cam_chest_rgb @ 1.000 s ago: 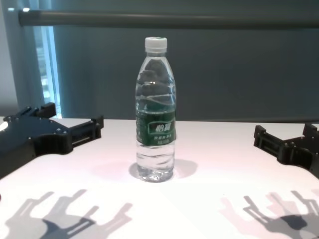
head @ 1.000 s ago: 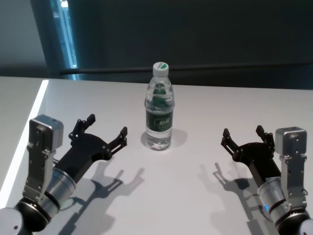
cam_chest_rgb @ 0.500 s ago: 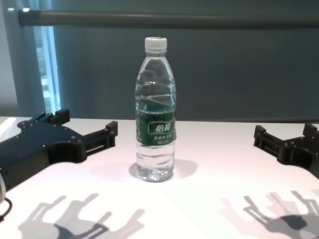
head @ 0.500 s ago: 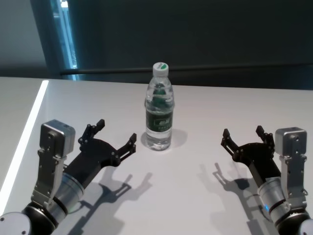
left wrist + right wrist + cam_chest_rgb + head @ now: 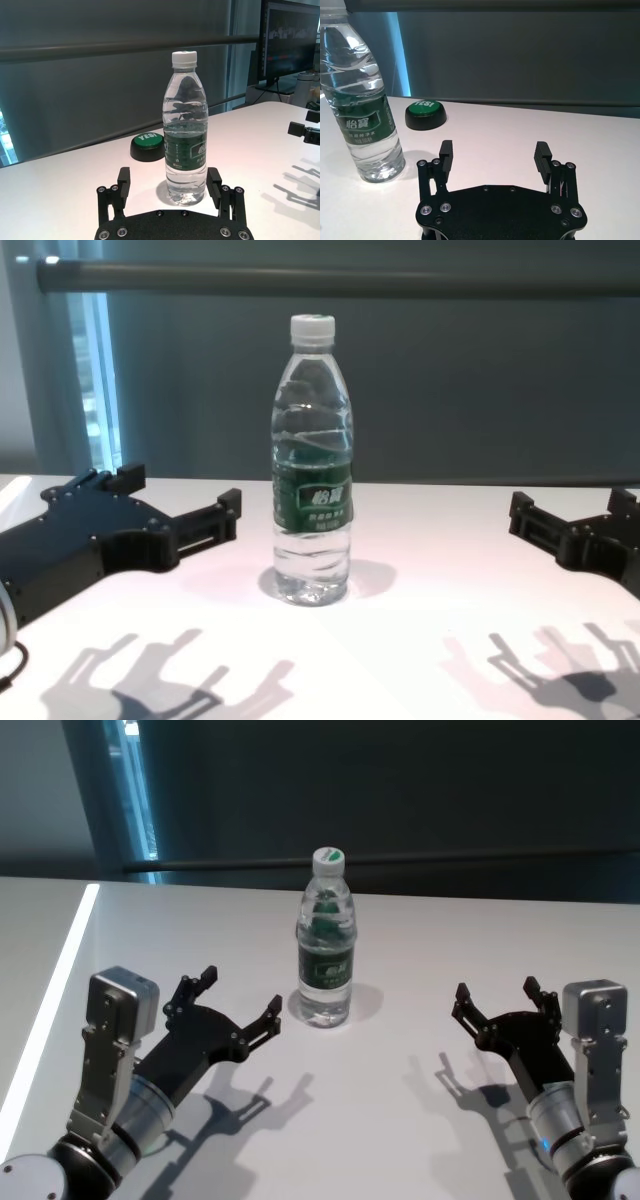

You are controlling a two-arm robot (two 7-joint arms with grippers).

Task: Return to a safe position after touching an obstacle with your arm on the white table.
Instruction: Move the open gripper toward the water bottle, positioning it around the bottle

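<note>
The obstacle, a clear water bottle (image 5: 325,955) with a white cap and dark green label, stands upright mid-table on the white table (image 5: 400,1120). My left gripper (image 5: 240,990) hovers low just left of it, open and empty, a small gap away from the bottle. In the left wrist view the bottle (image 5: 186,135) stands just beyond the left gripper (image 5: 169,176), in line with the gap between its fingers. My right gripper (image 5: 495,990) rests open and empty well to the right of the bottle. The chest view shows the bottle (image 5: 312,480) between the left gripper (image 5: 180,490) and the right gripper (image 5: 572,502).
A black button with a green top (image 5: 148,146) sits on the table beyond the bottle, also seen as the button (image 5: 425,114) in the right wrist view. A dark rail (image 5: 340,278) runs behind the table. A bright strip marks the table's left edge (image 5: 60,980).
My left gripper has moved right, closer to the bottle, most of it in the first half second. The bottle and the right arm have not moved.
</note>
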